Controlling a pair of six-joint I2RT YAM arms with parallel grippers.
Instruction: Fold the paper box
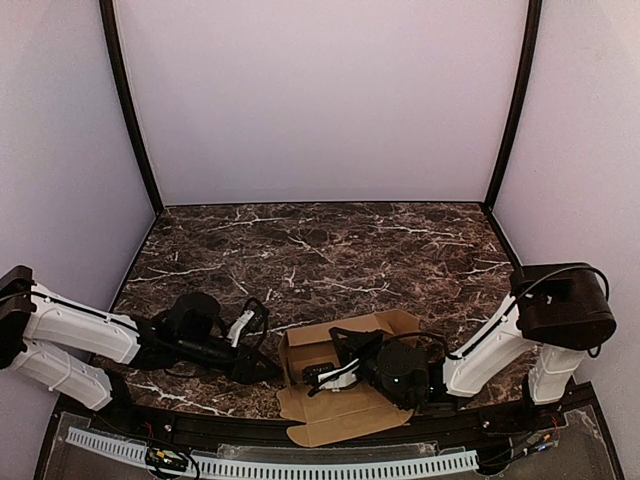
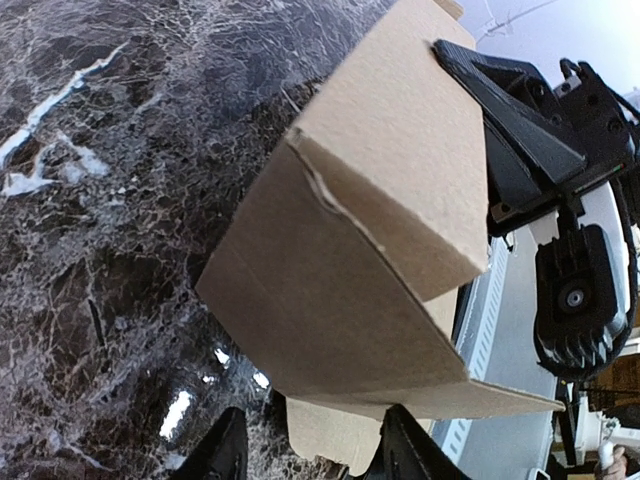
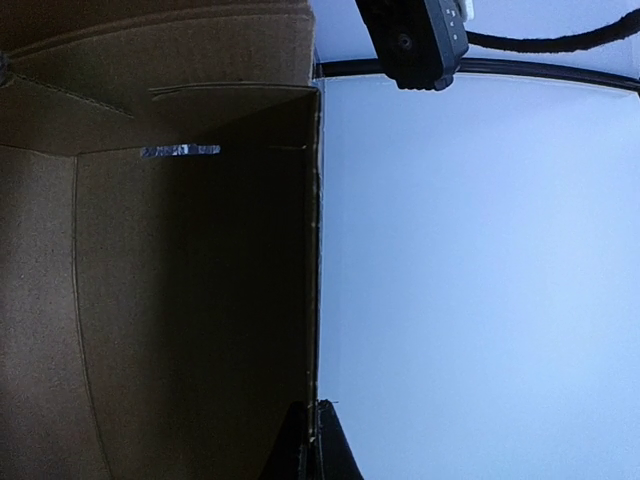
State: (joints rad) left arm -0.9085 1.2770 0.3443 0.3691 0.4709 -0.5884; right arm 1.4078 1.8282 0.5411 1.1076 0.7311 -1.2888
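The paper box (image 1: 345, 400) is tan cardboard, partly folded with walls raised, at the table's near edge in the middle. In the left wrist view it (image 2: 350, 230) fills the centre as a raised corner, with a small flap hanging low between my fingers. My left gripper (image 1: 272, 372) sits just left of the box; its jaws (image 2: 318, 455) are open, a finger on each side of that flap. My right gripper (image 1: 318, 376) reaches into the box from the right. In the right wrist view it (image 3: 313, 445) is shut on the edge of a box wall (image 3: 190, 300).
The dark marble table (image 1: 320, 250) stretches away behind the box. A grey perforated strip (image 1: 270, 465) runs along the near edge. Pale walls and black frame posts (image 1: 130, 110) enclose the space. The right arm's black wrist (image 2: 540, 150) stands at the box's right side.
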